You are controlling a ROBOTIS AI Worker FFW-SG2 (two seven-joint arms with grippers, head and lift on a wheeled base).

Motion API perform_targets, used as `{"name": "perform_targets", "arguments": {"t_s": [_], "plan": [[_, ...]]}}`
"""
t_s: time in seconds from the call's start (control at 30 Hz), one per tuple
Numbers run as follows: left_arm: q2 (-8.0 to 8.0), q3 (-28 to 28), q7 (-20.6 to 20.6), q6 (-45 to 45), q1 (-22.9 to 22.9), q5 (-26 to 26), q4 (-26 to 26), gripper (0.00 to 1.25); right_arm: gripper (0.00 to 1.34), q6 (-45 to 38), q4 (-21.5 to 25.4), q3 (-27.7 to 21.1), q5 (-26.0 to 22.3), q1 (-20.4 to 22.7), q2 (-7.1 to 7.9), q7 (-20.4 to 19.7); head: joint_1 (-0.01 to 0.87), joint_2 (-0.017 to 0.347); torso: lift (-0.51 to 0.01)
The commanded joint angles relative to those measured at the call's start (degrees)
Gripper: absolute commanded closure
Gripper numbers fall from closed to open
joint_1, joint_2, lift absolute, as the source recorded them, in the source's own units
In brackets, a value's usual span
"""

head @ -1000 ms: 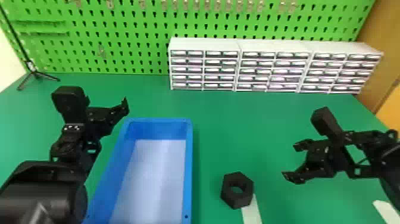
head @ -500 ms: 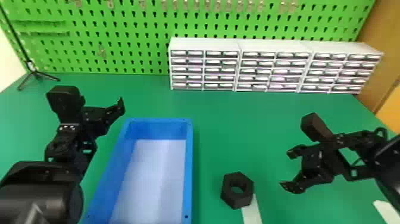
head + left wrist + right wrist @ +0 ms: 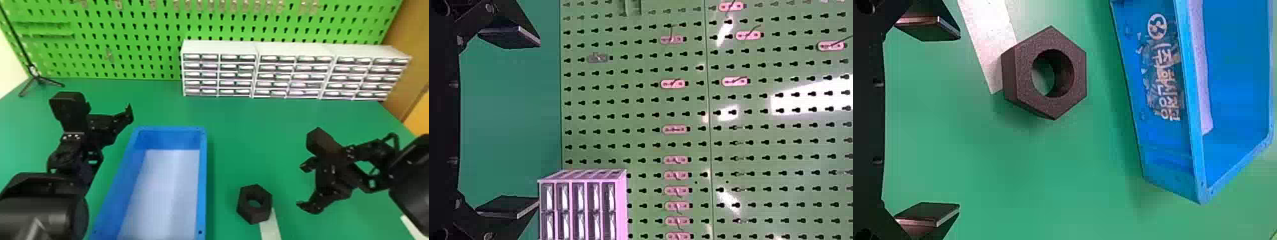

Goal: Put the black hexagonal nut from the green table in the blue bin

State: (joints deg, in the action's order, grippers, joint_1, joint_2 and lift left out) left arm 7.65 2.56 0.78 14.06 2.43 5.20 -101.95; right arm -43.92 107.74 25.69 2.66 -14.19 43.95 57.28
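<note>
Korean lettering (image 3: 1166,82) and a round emblem (image 3: 1157,26) on one side of the blue bin (image 3: 1165,157)

In my head view, I see a green pegboard (image 3: 143,65) across the top, white drawer units (image 3: 220,48) upper right, a tripod (image 3: 38,79) upper left, and a pale strip (image 3: 270,228) at bottom, right of centre.
</note>
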Motion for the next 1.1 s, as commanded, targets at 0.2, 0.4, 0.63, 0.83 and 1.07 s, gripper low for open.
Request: {"name": "perform_targets", "arguments": {"t_s": [0.2,0.4,0.63,0.83,1.07], "plan": [[0.0,-0.01,0.01,0.0,-0.15,0.07,0.0,0.16,0.09,-0.29,0.01,0.14,-0.9,-0.23,-0.09,0.12,0.683,0.028,-0.096],[0.0,-0.01,0.01,0.09,-0.06,0.16,-0.18,0.16,0.09,-0.38,0.01,0.41,-0.99,-0.14,-0.09,0.12,0.683,0.028,-0.096],[0.09,-0.09,0.01,0.27,0.12,0.16,-0.18,0.16,0.09,-0.47,-0.08,0.58,-0.82,-0.32,-0.09,0.12,0.683,0.028,-0.096],[0.09,-0.18,0.01,0.36,0.21,-0.02,-0.18,0.16,0.09,-0.64,-0.08,0.85,-0.64,-0.76,0.0,0.12,0.683,0.028,-0.096],[0.09,-0.27,0.01,0.36,0.21,-0.02,-0.18,0.16,0.09,-0.73,-0.08,0.85,-0.73,-0.93,0.09,0.12,0.683,0.028,-0.096]]}}
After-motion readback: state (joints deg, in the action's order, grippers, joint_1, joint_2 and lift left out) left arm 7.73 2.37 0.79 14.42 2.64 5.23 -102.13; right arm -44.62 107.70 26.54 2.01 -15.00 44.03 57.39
